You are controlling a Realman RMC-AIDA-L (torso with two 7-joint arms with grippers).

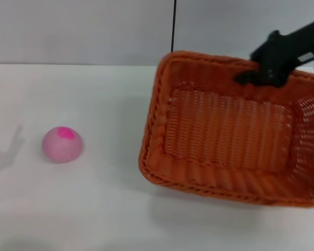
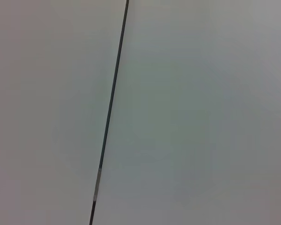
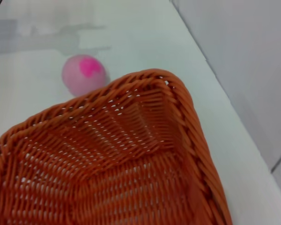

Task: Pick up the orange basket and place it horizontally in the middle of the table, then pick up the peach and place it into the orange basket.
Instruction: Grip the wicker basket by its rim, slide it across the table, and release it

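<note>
A pale grey wall (image 1: pixel 83 29) is seen behind the surface — plain and bare. It is split by a thin dark vertical seam (image 1: pixel 174 25), also seen in the left wrist view.

no text, label, brand, number or sign can be read anywhere in these views.

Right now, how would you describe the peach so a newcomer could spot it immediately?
Start at the white table, dominated by the orange basket on the robot's right, held at its far rim by the right end effector. The peach lies alone well to the basket's left: a small pale pink ball with a bright magenta blotch on top.
</note>
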